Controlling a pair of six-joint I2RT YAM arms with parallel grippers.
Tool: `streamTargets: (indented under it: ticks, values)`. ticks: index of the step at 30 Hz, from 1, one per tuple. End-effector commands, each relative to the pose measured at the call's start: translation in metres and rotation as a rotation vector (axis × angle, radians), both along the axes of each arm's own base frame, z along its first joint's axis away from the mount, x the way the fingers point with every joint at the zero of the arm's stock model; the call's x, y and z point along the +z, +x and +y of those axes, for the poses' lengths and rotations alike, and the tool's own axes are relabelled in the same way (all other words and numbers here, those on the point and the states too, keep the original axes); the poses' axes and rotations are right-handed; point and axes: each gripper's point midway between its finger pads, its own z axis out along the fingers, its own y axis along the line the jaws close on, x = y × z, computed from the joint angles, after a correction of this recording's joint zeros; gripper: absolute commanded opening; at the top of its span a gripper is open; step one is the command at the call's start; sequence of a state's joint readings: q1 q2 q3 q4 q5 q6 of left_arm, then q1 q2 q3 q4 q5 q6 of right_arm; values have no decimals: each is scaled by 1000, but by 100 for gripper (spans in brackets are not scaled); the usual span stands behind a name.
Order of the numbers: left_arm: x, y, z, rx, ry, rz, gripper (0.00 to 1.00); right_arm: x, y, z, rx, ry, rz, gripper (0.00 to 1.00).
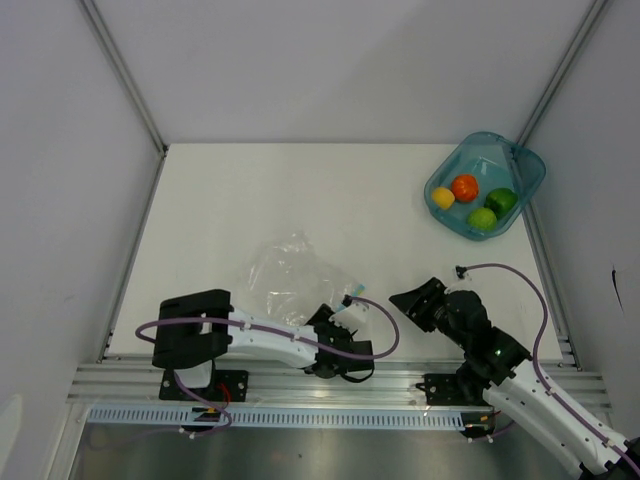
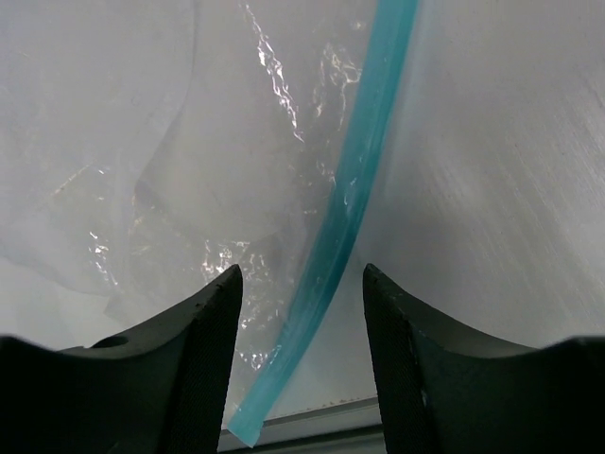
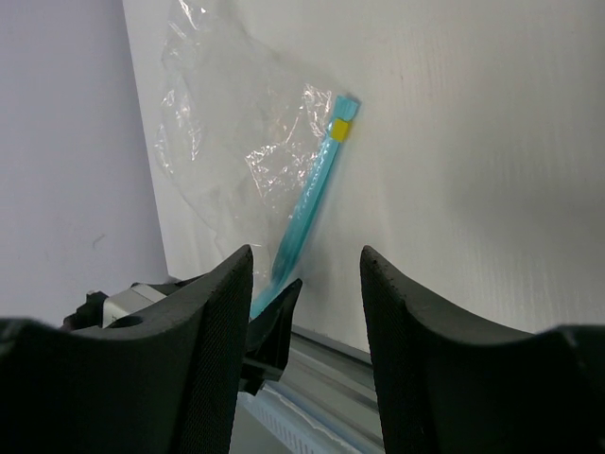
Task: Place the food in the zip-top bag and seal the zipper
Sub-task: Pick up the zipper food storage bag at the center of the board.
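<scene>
fingers of the left gripper are standing apart, straddling the zipper near its lower end, with a sliver of daylight showing on each side of the teal strip; nothing is being pinched. the right gripper is hanging just off to the side, its fingers also apart and holding nothing, looking along the strip toward a small yellow tab at its far end.

i am reading this as the opening step: getting hold of the mouth of the zip-top bag, which is lying flat and crumpled on the table near the front. all the food is sitting in the teal bowl at the far right corner: yellow piece, orange-red piece, light green piece and dark green piece. none is in the bag.

next, i am judging, the left needs to be pinching one lip only, so the right can be pulling the other lip away. whether the mouth is sealed now, i cannot tell.

room is tight at the front: the bag's mouth end is lying close to the metal rail at the table's near edge, and both wrists are crowding it. behind the bag, the table is offering open room toward the bowl, which is well apart from the bag and nearly against the right wall.
</scene>
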State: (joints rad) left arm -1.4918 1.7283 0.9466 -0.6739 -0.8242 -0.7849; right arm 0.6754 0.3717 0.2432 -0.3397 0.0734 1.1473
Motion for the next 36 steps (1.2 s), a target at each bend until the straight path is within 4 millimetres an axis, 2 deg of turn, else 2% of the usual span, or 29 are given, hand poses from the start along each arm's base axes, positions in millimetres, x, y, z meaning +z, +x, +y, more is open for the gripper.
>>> streamTargets:
  ticks: [1,3,9,11,15,18,20,26,31,36]
  values:
    - [5,11,-3,19,-38,-35,56,1,0,-1,2,-4,-7,52]
    - [7,16,-2,22,-43,-36,50,2,0,-1,1,-1,-8,52]
    - [13,20,-6,-3,-88,-21,23,-1,1,3,11,9,-10,52]
    - [12,24,-5,4,-121,-3,19,-6,0,5,27,2,4,52]
    - [17,31,1,22,-169,23,0,-14,0,12,66,-23,28,52]
    - [25,39,5,31,-184,8,1,-22,-3,19,111,-31,56,52]
    - [33,40,2,29,-205,6,0,-19,-2,26,138,-13,43,52]
    - [62,36,-6,-1,-301,35,1,-20,1,47,215,-27,35,52]
    - [86,30,-11,-14,-392,69,1,-15,12,72,268,-11,18,51]
    - [98,28,-12,-19,-426,80,1,-5,21,97,308,-2,-14,48]
